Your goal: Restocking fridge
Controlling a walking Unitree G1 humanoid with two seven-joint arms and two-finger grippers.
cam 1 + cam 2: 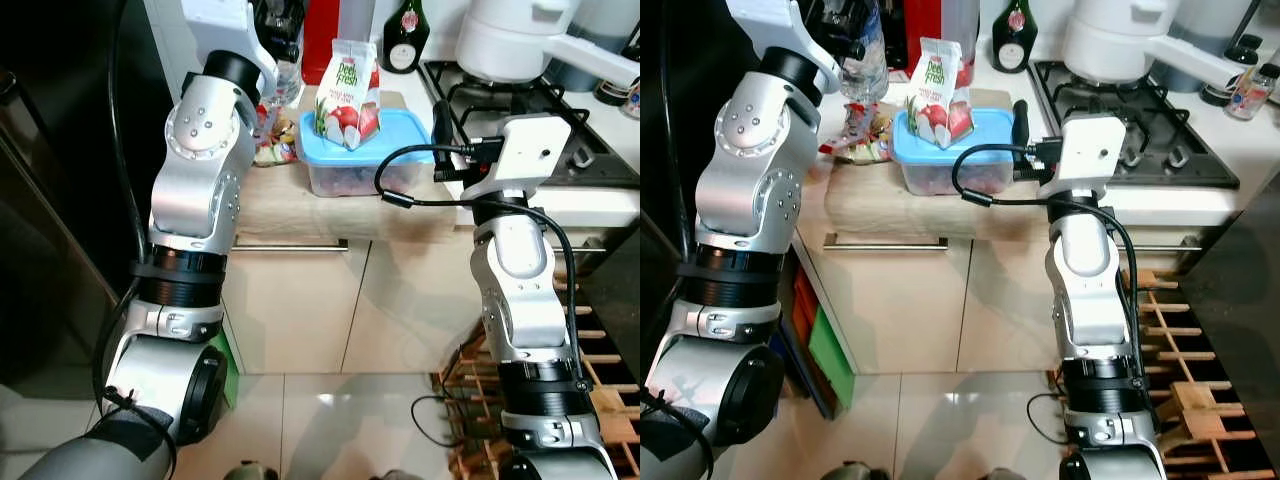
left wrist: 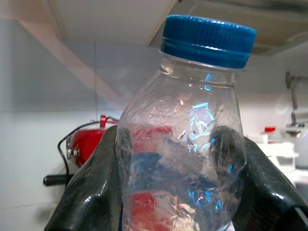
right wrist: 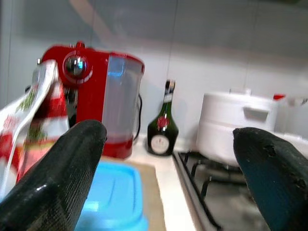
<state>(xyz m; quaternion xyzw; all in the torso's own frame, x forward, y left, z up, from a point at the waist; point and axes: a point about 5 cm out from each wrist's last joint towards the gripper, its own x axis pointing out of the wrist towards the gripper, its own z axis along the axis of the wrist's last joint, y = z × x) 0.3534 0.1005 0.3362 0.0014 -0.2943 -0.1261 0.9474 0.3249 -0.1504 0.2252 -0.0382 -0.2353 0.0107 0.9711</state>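
Note:
My left gripper [image 2: 178, 149] is shut on a clear plastic bottle [image 2: 183, 120] with a blue cap, held upright above the counter's left end; the same bottle [image 1: 866, 55] shows beside my raised left arm. A white Peel Fresh pouch [image 1: 348, 95] with red fruit printed on it stands on a clear container with a blue lid [image 1: 400, 150]. My right gripper [image 3: 168, 134] is open with nothing between its fingers. It hovers just right of that container, level with its lid, and points toward the back wall.
A dark tall appliance front [image 1: 60, 200] rises on my left. Behind the container are a red appliance [image 3: 96, 96], a dark green bottle [image 1: 404, 35] and a white pot [image 1: 510, 40] on the gas hob [image 1: 1110, 110]. A wooden rack [image 1: 1200, 380] stands low right.

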